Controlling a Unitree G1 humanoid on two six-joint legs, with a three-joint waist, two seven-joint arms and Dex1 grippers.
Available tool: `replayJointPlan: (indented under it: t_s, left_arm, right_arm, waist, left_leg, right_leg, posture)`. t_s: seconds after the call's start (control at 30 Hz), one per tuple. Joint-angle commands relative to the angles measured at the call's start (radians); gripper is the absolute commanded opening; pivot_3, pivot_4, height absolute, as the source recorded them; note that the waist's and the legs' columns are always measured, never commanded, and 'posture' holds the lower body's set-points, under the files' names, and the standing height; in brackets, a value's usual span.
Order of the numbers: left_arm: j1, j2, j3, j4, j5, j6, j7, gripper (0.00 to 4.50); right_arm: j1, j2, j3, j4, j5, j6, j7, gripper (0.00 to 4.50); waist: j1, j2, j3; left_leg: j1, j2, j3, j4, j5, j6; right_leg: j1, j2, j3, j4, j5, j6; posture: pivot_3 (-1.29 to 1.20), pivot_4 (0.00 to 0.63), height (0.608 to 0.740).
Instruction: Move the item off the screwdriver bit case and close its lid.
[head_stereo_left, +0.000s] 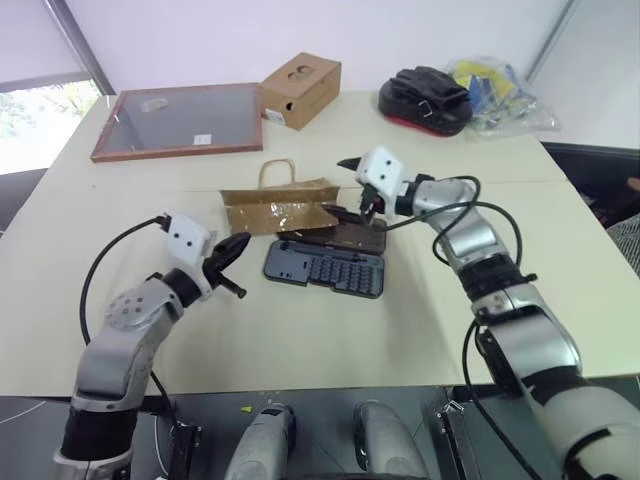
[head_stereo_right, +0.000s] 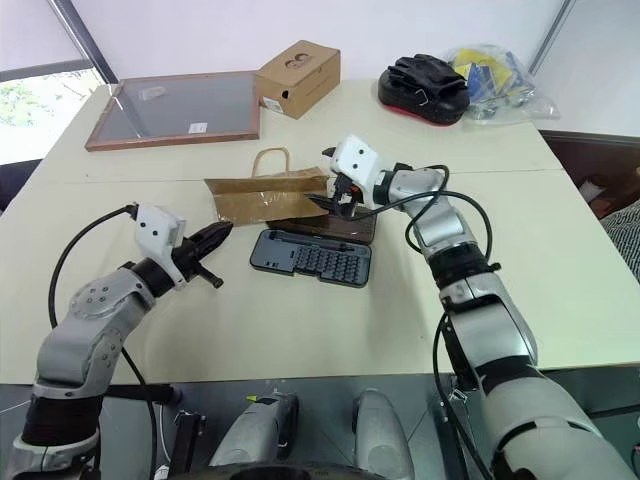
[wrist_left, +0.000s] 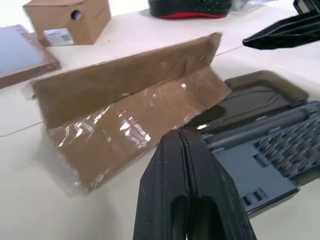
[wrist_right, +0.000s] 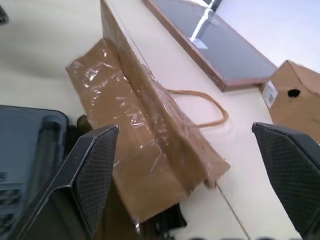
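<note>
On lid (head_stereo_left: 352, 236): paper bag (head_stereo_left: 275, 205); right hand (head_stereo_left: 352, 187) open above.

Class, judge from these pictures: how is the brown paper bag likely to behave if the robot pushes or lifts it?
The paper bag looks flattened and creased, so it will probably flex rather than stay stiff. It seems thin, so likely light and easy to slide. Its shiny taped face may be slippery; the loop handle could snag.

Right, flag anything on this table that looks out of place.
The paper bag lies partly on the open lid of the bit case, one end covering it, so the lid cannot swing shut. The bag is also crumpled and folded up along its length.
</note>
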Motion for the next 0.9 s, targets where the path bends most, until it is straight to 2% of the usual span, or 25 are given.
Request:
replayJointPlan:
  t_s: [0.03, 0.23, 0.53, 0.63, 0.87, 0.9]
  left_arm:
    - [0.022, 0.004, 0.022, -0.066, 0.018, -0.029, 0.019, 0.00]
    - [0.046, -0.003, 0.029, -0.086, 0.034, -0.039, 0.046, 0.00]
    - [0.078, -0.009, 0.025, -0.105, 0.065, -0.057, 0.075, 0.00]
    - [0.085, -0.012, 0.025, -0.108, 0.073, -0.062, 0.082, 0.00]
    - [0.080, -0.013, 0.027, -0.092, 0.096, -0.079, 0.088, 0.00]
    - [0.082, -0.013, 0.026, -0.091, 0.098, -0.081, 0.089, 0.00]
  right_arm:
    - [-0.110, 0.050, -0.004, 0.176, -0.052, -0.112, -0.045, 4.46]
    - [-0.197, 0.096, -0.008, 0.386, -0.120, -0.192, -0.118, 4.46]
    - [-0.232, 0.118, 0.006, 0.493, -0.220, -0.187, -0.233, 4.46]
    - [-0.230, 0.126, 0.005, 0.502, -0.241, -0.182, -0.242, 3.62]
    - [-0.223, 0.155, 0.006, 0.500, -0.271, -0.204, -0.238, 0.06]
    - [-0.222, 0.157, 0.005, 0.499, -0.271, -0.208, -0.237, 0.06]
  waist:
    - [-0.001, 0.001, 0.000]
    - [0.000, 0.001, 0.001]
    - [-0.006, 0.002, 0.001]
    - [-0.016, 0.002, 0.001]
    - [-0.027, 0.003, 0.002]
    - [-0.026, 0.003, 0.002]
  left_leg:
    - [0.000, 0.000, 0.000, 0.000, 0.000, 0.000]
    - [0.000, 0.000, -0.001, -0.001, 0.000, -0.002]
    - [0.000, 0.000, -0.001, -0.001, -0.001, -0.004]
    - [0.000, 0.000, -0.001, -0.001, -0.001, -0.004]
    - [0.000, 0.000, -0.001, -0.001, -0.001, -0.004]
    - [0.000, 0.000, -0.001, -0.001, -0.001, -0.004]
  right_leg:
    - [0.000, 0.000, 0.000, 0.000, 0.000, 0.000]
    - [-0.001, 0.002, 0.000, 0.001, 0.000, 0.000]
    - [-0.002, 0.003, 0.001, 0.002, 0.000, -0.001]
    - [-0.003, 0.003, 0.001, 0.006, 0.000, -0.001]
    - [-0.007, 0.003, 0.002, 0.011, 0.000, -0.001]
    - [-0.007, 0.003, 0.002, 0.011, 0.000, -0.002]
  posture:
    - [0.00, 0.150, 0.740]
    - [0.00, 0.150, 0.740]
    - [0.00, 0.150, 0.740]
    - [0.00, 0.150, 0.740]
    - [0.00, 0.150, 0.740]
    - [0.00, 0.150, 0.740]
